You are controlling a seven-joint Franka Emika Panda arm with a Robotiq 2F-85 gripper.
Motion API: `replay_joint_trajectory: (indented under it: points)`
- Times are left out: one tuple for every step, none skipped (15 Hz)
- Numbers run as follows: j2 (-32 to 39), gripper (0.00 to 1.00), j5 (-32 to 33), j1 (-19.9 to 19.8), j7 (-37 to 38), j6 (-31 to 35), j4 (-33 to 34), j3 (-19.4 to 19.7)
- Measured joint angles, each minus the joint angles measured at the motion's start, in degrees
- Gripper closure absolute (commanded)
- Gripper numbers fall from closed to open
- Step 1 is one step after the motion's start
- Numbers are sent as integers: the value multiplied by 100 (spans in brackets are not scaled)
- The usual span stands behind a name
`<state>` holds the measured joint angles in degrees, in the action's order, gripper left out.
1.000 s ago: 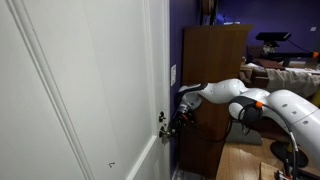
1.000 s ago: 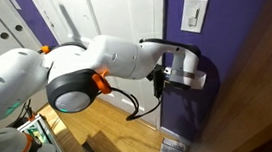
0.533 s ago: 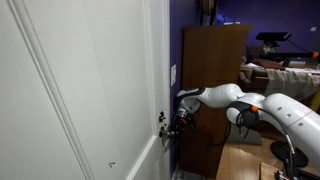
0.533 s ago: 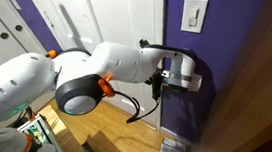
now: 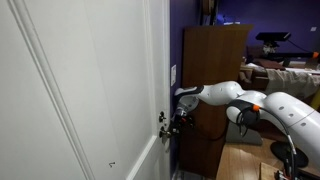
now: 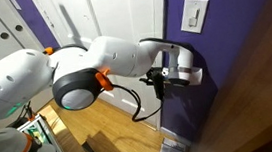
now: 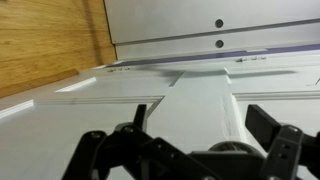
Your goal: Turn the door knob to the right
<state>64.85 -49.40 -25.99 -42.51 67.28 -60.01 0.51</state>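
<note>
The door knob is a small dark piece that sticks out of the edge of the white panelled door. My gripper sits right against it, with the white arm reaching in from the right. In the wrist view my gripper is open: the two black fingers stand wide apart over the white door panel. The knob's rounded top shows low between them, and neither finger presses on it. In an exterior view my gripper is at the door edge and hides the knob.
A white wall switch plate is mounted on the purple wall above the gripper. A tall brown cabinet stands just behind the arm. Wooden floor lies below, and furniture fills the room at the far right.
The jaws have opened from shut, so the fingers now stand clear of the knob. The wrist has shifted slightly at the door edge. The door has not moved.
</note>
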Motion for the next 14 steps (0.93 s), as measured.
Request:
replay_joint_trajectory:
  points:
    - [-138,0,74,0,-174,44,-85,37]
    - [-294,0,145,2,-331,107,-184,71]
    - [-473,0,228,12,-488,168,-304,108]
    - [-672,0,310,34,-637,245,-450,145]
    - [-874,0,396,65,-788,348,-613,178]
    - [-1106,0,491,113,-957,493,-823,222]
    - [-1350,0,597,179,-1119,676,-1054,273]
    - [-1603,0,719,266,-1263,878,-1293,338]
    - [-1862,0,841,366,-1377,1096,-1534,408]
    - [-2117,0,981,450,-1437,1332,-1776,445]
    - [-2376,0,1125,526,-1461,1614,-2028,450]
    - [-2627,0,1247,602,-1466,1934,-2279,451]
    - [-2874,0,1373,688,-1467,2281,-2545,450]
    - [-3107,0,1496,777,-1467,2627,-2808,449]
